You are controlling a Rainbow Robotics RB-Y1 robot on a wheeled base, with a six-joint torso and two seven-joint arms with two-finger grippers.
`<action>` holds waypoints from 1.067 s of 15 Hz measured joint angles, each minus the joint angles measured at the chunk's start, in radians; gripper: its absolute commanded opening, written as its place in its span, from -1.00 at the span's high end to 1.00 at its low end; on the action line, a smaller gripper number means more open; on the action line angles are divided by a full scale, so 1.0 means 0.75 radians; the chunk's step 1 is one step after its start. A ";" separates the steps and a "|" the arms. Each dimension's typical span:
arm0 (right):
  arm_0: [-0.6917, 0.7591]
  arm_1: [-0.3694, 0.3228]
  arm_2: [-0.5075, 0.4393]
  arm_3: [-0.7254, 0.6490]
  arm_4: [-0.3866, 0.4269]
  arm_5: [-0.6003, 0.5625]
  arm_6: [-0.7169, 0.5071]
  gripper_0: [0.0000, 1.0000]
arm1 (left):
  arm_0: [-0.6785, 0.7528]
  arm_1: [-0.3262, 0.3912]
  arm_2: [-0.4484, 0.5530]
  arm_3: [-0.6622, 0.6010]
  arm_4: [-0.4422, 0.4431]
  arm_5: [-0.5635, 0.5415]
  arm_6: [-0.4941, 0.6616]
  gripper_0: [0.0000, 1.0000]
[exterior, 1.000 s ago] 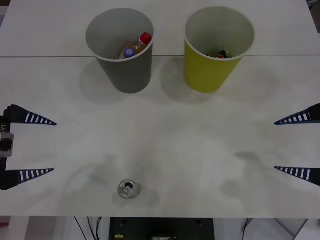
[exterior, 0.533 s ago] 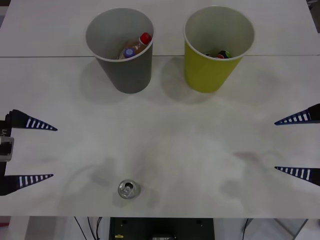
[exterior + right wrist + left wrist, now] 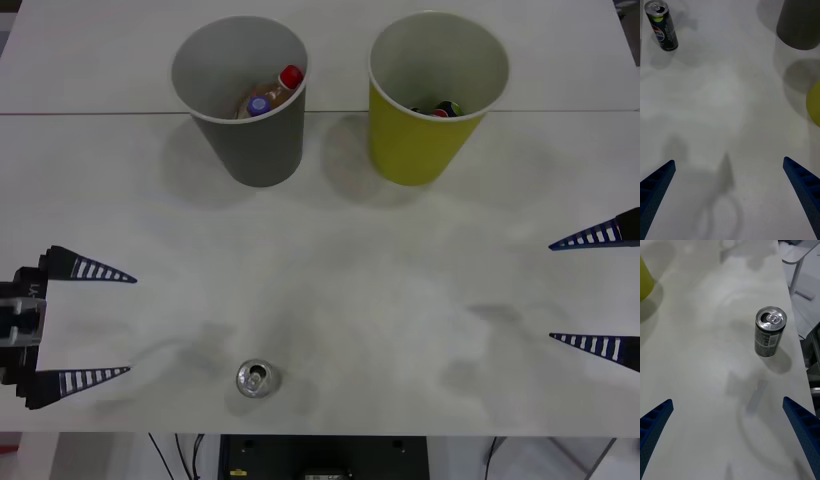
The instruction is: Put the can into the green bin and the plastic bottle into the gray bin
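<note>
Silver can (image 3: 257, 379) – 1 | bins – 2 | left claw (image 3: 92, 325), right claw (image 3: 588, 291) released

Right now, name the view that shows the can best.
Left wrist view: the can stands close, its side and pull-tab top plain. The front view gives its top alone; the right wrist view shows it far off.

White table (image 3: 330, 270); can (image 3: 257, 379); gray bin (image 3: 245, 125); green bin (image 3: 425, 130)

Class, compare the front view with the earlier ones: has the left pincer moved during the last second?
Yes. The left pincer, open, has shifted toward the table's near edge and slightly inward, closing on the can, which stands where it was.
</note>
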 measured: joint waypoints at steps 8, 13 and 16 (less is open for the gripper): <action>0.000 0.000 0.000 0.000 0.000 0.000 0.000 -1.00 | -0.379 -0.105 -0.387 0.569 0.120 -0.179 -0.437 -1.00; 0.000 0.000 0.000 0.000 0.000 0.000 0.000 -1.00 | -0.509 -0.215 -0.566 0.809 0.200 -0.243 -0.587 -1.00; 0.000 0.000 0.000 0.000 0.000 0.000 0.000 -1.00 | -0.517 -0.295 -0.572 0.858 0.202 -0.259 -0.588 -1.00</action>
